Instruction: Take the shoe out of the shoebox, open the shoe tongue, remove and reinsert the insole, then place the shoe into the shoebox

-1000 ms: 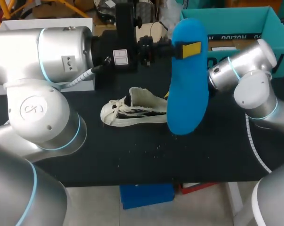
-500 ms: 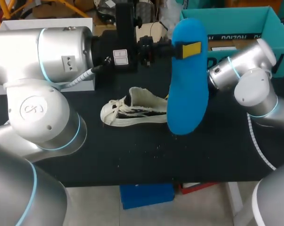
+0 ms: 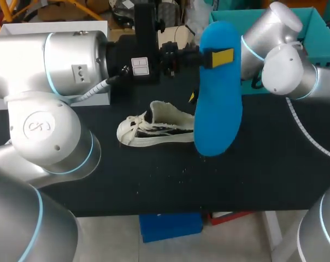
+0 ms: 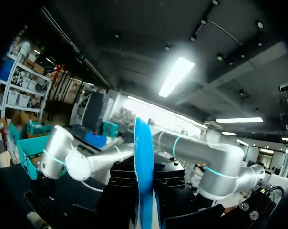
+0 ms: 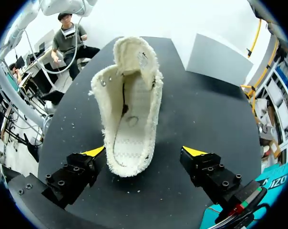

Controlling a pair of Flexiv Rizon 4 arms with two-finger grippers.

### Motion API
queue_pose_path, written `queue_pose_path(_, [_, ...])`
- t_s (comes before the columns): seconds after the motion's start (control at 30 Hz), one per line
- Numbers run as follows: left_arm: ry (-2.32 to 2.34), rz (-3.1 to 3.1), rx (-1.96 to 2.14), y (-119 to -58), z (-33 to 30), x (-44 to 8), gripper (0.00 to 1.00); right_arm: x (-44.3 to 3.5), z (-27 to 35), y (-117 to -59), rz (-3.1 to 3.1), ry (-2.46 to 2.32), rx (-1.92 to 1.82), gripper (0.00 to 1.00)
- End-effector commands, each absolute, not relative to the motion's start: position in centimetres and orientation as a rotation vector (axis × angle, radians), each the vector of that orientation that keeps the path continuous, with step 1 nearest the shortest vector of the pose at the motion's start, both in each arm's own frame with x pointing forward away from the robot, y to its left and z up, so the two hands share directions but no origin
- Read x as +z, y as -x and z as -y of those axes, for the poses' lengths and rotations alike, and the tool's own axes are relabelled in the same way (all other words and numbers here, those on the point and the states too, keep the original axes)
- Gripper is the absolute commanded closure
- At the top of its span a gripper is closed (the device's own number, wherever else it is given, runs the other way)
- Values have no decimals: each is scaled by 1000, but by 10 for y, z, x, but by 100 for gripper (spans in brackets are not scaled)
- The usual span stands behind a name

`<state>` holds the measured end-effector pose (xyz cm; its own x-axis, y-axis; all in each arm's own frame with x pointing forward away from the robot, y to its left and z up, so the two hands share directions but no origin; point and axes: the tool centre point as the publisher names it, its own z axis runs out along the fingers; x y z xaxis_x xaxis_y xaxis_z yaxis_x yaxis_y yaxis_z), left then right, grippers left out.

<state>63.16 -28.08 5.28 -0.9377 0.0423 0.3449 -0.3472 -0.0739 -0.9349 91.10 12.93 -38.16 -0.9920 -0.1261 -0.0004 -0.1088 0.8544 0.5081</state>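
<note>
- Robotics lab or test bay, not a home.
- Two silver cobot arms, the left arm (image 3: 50, 71) and the right arm (image 3: 280, 54), share one black table (image 3: 154, 180), which lies under the right gripper (image 5: 144, 151).
- A grey cable (image 3: 94, 90) runs exposed along the left arm's wrist.
- Above the left gripper (image 4: 145, 200) is a dark open ceiling with strip lights (image 4: 176, 76).
- Storage racks (image 4: 15, 90) holding bins stand off to its side.

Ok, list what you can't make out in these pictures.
- Head view: the insole covers the heel of the shoe and nearly all of the right gripper.
- Head view: the right arm blocks much of the shoebox.
- Left wrist view: the insole, edge-on, hides the fingertips of the left gripper; the shoe is mostly out of frame.
- Right wrist view: the edge cuts off the shoebox.
</note>
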Motion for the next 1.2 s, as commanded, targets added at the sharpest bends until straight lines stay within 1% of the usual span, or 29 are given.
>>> queue_pose_path(0.03, [-337, 1936, 2097, -630, 282, 53, 100, -366, -143, -915, 3159, -225, -153, 0])
queue_pose_path(0.17, [-337, 1936, 2097, -630, 282, 53, 100, -362, -155, -918, 3201, -253, -2, 0])
queue_pose_path(0.37, [-337, 1936, 2097, -630, 282, 53, 100, -361, -174, -921, 3211, -280, 96, 0])
queue_pose_path(0.43, [-337, 1936, 2097, -630, 282, 53, 100, -362, -181, -920, 3204, -289, 115, 3])
queue_pose_path(0.5, [-337, 1936, 2097, -630, 282, 53, 100, -364, -188, -920, 3198, -303, 134, 10])
queue_pose_path(0.57, [-337, 1936, 2097, -630, 282, 53, 100, -366, -195, -919, 3192, -317, 140, 9])
queue_pose_path(0.67, [-337, 1936, 2097, -630, 282, 53, 100, -370, -202, -921, 3183, -328, 145, 11])
queue_pose_path(0.73, [-337, 1936, 2097, -630, 282, 53, 100, -372, -206, -923, 3177, -334, 150, 20])
queue_pose_path(0.77, [-337, 1936, 2097, -630, 282, 53, 100, -374, -207, -925, 3175, -334, 151, 27])
queue_pose_path(0.8, [-337, 1936, 2097, -630, 282, 53, 100, -376, -209, -926, 3173, -334, 151, 29])
queue_pose_path(0.83, [-337, 1936, 2097, -630, 282, 53, 100, -378, -209, -927, 3170, -331, 153, 27])
queue_pose_path(0.87, [-337, 1936, 2097, -630, 282, 53, 100, -381, -208, -928, 3167, -321, 155, 29])
queue_pose_path(0.97, [-337, 1936, 2097, -630, 282, 53, 100, -386, -207, -930, 3168, -299, 145, 25])
queue_pose_path(1.0, [-337, 1936, 2097, -630, 282, 53, 100, -387, -207, -930, 3167, -291, 136, 26])
queue_pose_path(1.1, [-337, 1936, 2097, -630, 282, 53, 100, -393, -207, -930, 3157, -273, 112, 32])
queue_pose_path(1.13, [-337, 1936, 2097, -630, 282, 53, 100, -394, -207, -929, 3154, -265, 94, 36])
queue_pose_path(1.2, [-337, 1936, 2097, -630, 282, 53, 100, -398, -207, -928, 3150, -254, 75, 55])
